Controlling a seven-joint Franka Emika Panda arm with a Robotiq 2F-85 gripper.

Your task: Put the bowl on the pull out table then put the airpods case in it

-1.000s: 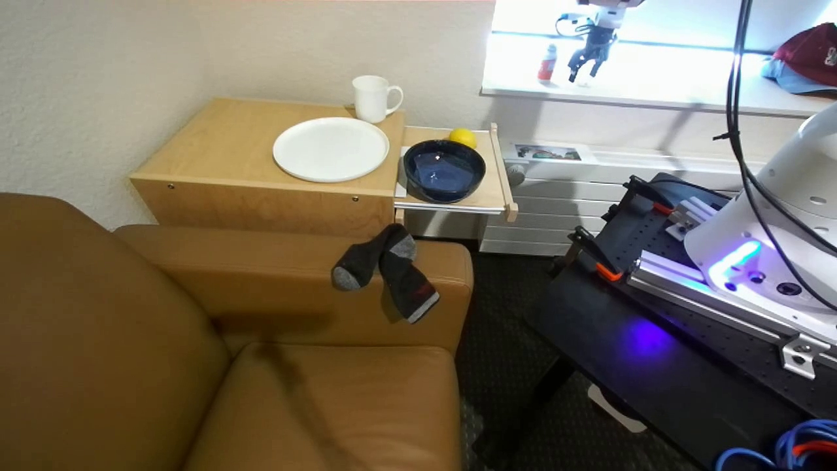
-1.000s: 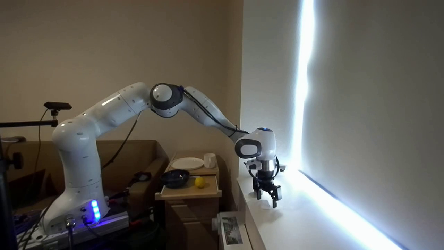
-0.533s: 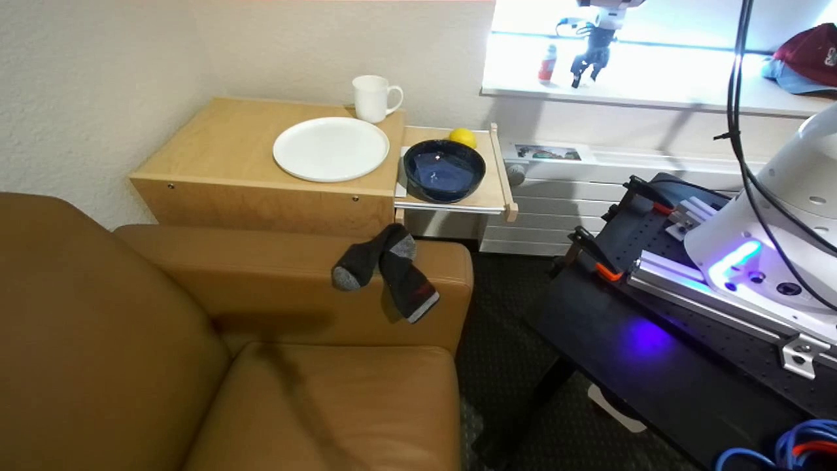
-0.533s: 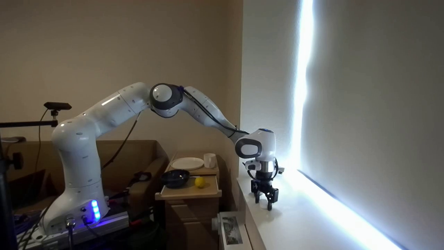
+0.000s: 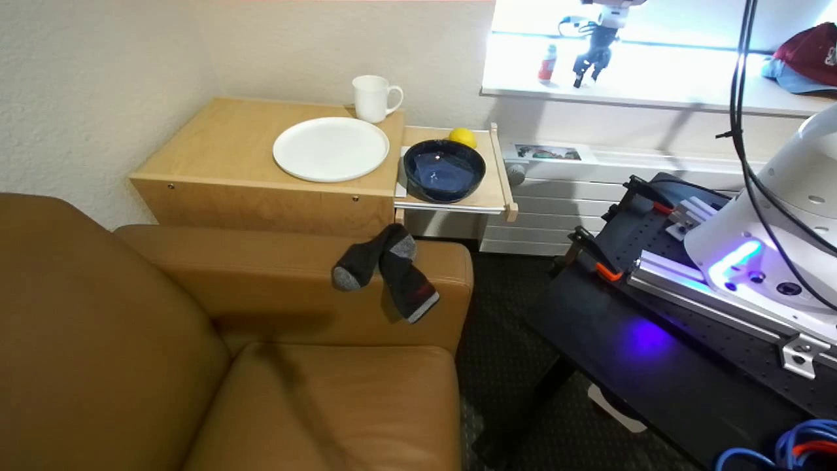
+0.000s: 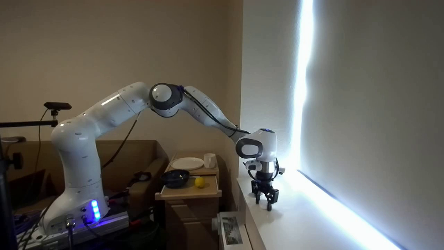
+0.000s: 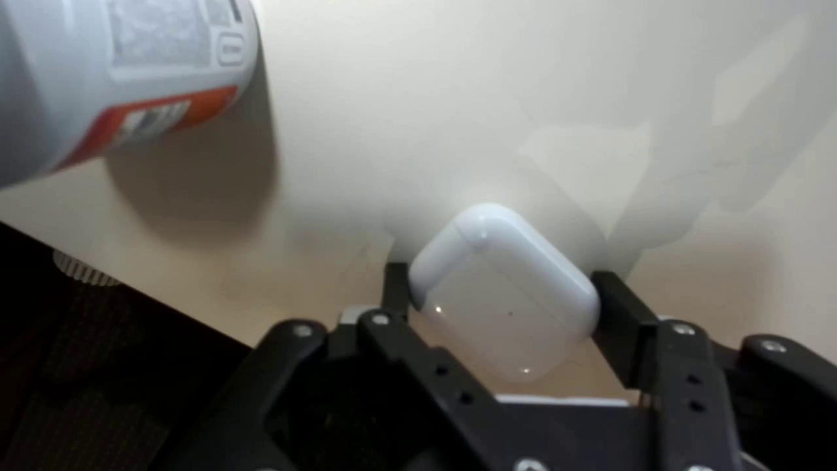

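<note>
The airpods case (image 7: 507, 301) is a small white glossy rounded case on the white window sill (image 6: 288, 225). It stands turned cornerwise between the fingers of my gripper (image 7: 502, 288) in the wrist view, with both fingertips against it. In both exterior views my gripper (image 5: 586, 80) (image 6: 263, 205) points down at the sill, and the case is hard to make out there. The dark blue glossy bowl (image 5: 444, 171) stands on the light-wood pull out table (image 5: 490, 180), also seen in an exterior view (image 6: 175, 178). The bowl looks empty.
A yellow lemon (image 5: 463, 137) lies beside the bowl. A white plate (image 5: 330, 150) and a white mug (image 5: 371, 99) stand on the larger side table. A white and red bottle (image 7: 157, 85) stands near my gripper. A cap (image 5: 807, 55) lies farther along the sill.
My gripper has lowered a little toward the sill and its fingers have closed from wide to narrower around the case. Since half a second ago it has barely shifted. Bowl and lemon have not moved.
</note>
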